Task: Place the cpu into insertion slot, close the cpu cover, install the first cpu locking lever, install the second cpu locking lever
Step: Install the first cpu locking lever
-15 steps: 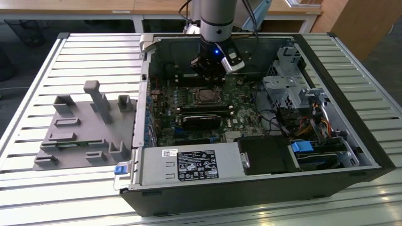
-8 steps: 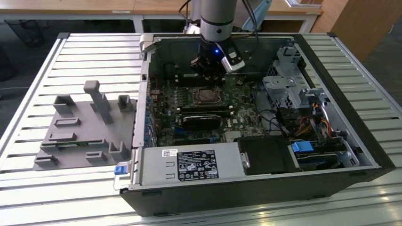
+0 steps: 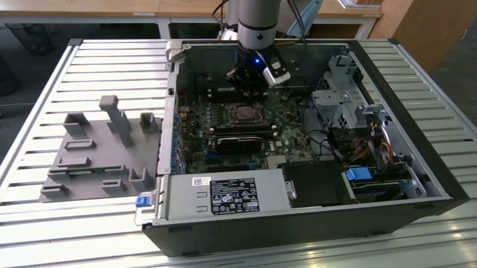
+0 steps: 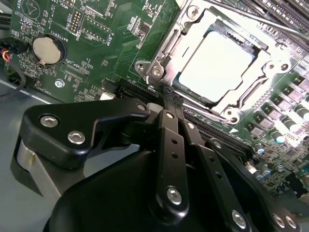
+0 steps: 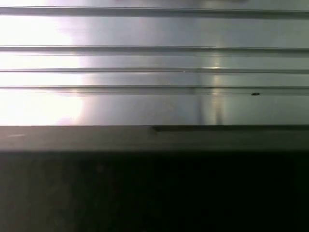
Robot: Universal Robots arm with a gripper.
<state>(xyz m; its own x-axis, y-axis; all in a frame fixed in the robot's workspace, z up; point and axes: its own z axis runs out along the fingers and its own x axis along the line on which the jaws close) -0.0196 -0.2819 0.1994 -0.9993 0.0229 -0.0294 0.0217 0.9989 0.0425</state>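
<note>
In the second wrist view the cpu (image 4: 216, 65) lies flat in its socket, its pale metal top showing through the window of the cpu cover (image 4: 258, 79), which lies down over it. A thin lever rod (image 4: 256, 20) runs along the socket's far side. My gripper (image 4: 169, 95) is shut, and its black fingertips rest at the socket's near edge by one corner, with nothing visible between them. In the exterior view the gripper (image 3: 249, 89) hangs inside the open computer case, just behind the socket (image 3: 244, 113).
Green motherboard (image 4: 96, 38) with a coin battery (image 4: 46, 50) surrounds the socket. The case (image 3: 298, 234) holds a black module (image 3: 240, 140), a drive cage (image 3: 339, 106), cables and a power supply (image 3: 223, 196). A grey fixture (image 3: 104, 151) sits on the slatted table (image 5: 154, 63) at the exterior view's left.
</note>
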